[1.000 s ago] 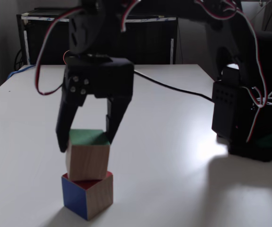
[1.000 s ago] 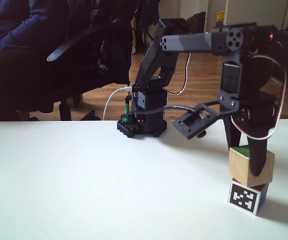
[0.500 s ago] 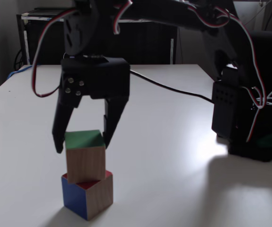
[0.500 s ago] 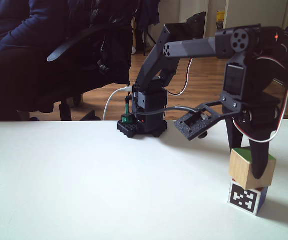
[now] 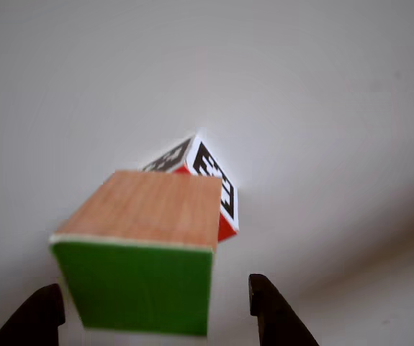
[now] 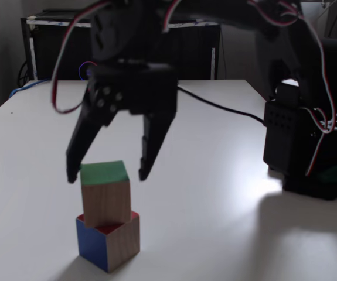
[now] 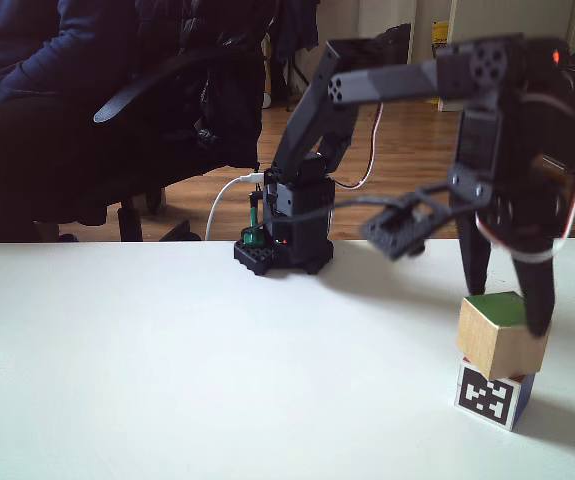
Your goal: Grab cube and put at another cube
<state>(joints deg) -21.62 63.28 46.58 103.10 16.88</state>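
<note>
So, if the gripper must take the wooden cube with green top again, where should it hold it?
Probably from above: the wooden cube sits upright on the marker cube, its wood sides free. The open gripper already straddles its green top; close on those two opposite sides.

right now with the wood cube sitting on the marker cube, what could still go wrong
1. The wooden cube sits off-centre and twisted on the marker cube, overhanging it, so it may tip.
2. The open gripper straddles the top of the wooden cube; a sideways move while rising could clip it and topple the stack.
</note>
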